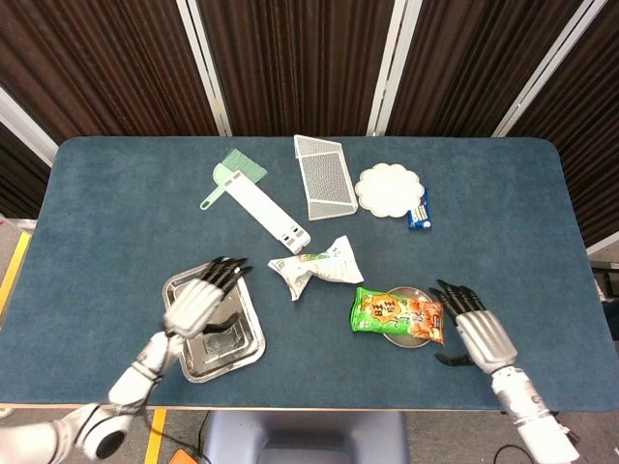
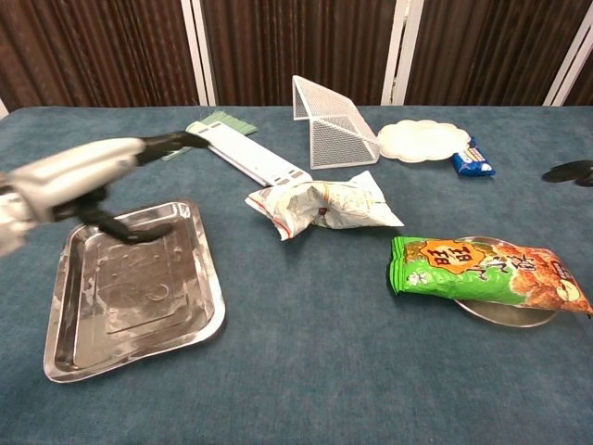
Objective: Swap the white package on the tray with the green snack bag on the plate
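Note:
The white package (image 1: pixel 313 268) (image 2: pixel 321 206) lies crumpled on the blue table between tray and plate, free of any hand. Right of it, the green snack bag (image 1: pixel 397 315) (image 2: pixel 485 269) rests across the metal plate (image 1: pixel 404 336) (image 2: pixel 500 312). The steel tray (image 1: pixel 219 347) (image 2: pixel 130 293) at the front left holds nothing. My left hand (image 1: pixel 201 301) (image 2: pixel 79 176) hovers open over the tray, fingers spread. Just right of the snack bag, my right hand (image 1: pixel 472 329) is open with its fingers stretched toward the bag; the chest view shows only its dark fingertips (image 2: pixel 569 172).
Along the back stand a tipped white mesh basket (image 1: pixel 324 175) (image 2: pixel 331 120), a white scalloped plate (image 1: pixel 388 188) (image 2: pixel 422 140), and a small blue packet (image 1: pixel 419 210) (image 2: pixel 472 157). A green brush (image 1: pixel 232 175) and a long white strip (image 1: pixel 266 206) (image 2: pixel 256 158) lie at the back left.

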You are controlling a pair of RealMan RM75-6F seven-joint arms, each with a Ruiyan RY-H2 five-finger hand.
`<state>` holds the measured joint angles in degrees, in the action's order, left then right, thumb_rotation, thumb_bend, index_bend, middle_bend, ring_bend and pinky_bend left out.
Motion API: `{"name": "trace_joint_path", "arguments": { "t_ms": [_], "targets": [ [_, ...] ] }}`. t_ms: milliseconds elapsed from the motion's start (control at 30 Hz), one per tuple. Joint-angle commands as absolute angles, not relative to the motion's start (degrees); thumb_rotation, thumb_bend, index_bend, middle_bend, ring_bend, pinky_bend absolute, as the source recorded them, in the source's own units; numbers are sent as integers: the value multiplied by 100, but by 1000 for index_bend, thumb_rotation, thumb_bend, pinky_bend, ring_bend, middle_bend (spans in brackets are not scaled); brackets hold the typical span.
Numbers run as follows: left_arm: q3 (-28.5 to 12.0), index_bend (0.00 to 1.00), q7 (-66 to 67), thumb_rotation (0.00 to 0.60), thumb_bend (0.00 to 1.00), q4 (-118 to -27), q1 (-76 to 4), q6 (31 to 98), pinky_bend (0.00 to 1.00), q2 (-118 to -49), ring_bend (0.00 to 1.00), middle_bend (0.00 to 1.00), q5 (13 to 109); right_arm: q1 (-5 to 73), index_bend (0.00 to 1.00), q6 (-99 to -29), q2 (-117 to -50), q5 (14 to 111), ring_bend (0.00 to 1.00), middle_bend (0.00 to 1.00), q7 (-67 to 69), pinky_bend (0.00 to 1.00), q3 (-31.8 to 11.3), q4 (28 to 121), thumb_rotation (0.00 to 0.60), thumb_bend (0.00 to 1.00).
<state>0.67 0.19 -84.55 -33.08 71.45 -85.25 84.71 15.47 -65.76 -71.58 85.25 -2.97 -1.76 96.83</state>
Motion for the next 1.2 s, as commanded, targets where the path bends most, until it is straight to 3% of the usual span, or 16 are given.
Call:
{"name": "trace_joint_path", "arguments": {
  "t_ms": [33, 133, 300, 367, 533, 667, 800, 933, 1200],
  "targets": [
    [658, 0, -269, 600, 363, -8541, -2316, 7963, 11, -7830, 0, 0, 8417, 2005, 33, -5991, -7666, 7805, 0, 7, -1173, 0, -468, 9652, 600, 264],
    [680, 0, -516, 600, 363, -8308, -2032, 8252, 11, -7804, 0, 0, 8477, 2158, 118, -5847, -7948, 7366, 0, 44, -1564, 33, -589, 9578, 600, 293],
    [681, 0, -741, 600, 360, -7980, -1739, 8394, 9, -7839, 0, 0, 8508, 2414, 244, -5688, -8305, 6737, 43, 142, -2159, 219, -719, 9395, 600, 332],
    [657, 0, -815, 600, 361, -7937, -1667, 8458, 7, -7826, 0, 0, 8545, 2469, 311, -5716, -8408, 6588, 110, 203, -2332, 308, -741, 9327, 600, 340],
    [593, 0, -997, 600, 363, -7771, -1493, 8604, 6, -7868, 0, 0, 8657, 2581, 504, -5711, -8560, 6240, 256, 377, -2596, 396, -736, 9224, 600, 349],
    [562, 0, -1067, 600, 363, -7671, -1413, 8542, 4, -7895, 0, 0, 8660, 2601, 668, -5873, -8619, 6175, 414, 504, -2740, 532, -717, 9183, 600, 353],
    [503, 0, -1083, 600, 363, -7644, -1348, 8511, 4, -7904, 0, 0, 8670, 2589, 767, -6081, -8643, 6171, 524, 583, -2738, 655, -753, 9167, 600, 375],
    [452, 0, -1065, 600, 363, -7602, -1278, 8549, 4, -7935, 0, 0, 8710, 2509, 835, -6406, -8498, 6449, 584, 642, -2571, 722, -782, 9383, 600, 396],
    [357, 0, -1124, 600, 362, -7450, -1178, 8644, 3, -8002, 0, 0, 8843, 2467, 844, -6728, -8001, 7314, 594, 654, -2446, 734, -629, 10529, 600, 397]
  ]
}}
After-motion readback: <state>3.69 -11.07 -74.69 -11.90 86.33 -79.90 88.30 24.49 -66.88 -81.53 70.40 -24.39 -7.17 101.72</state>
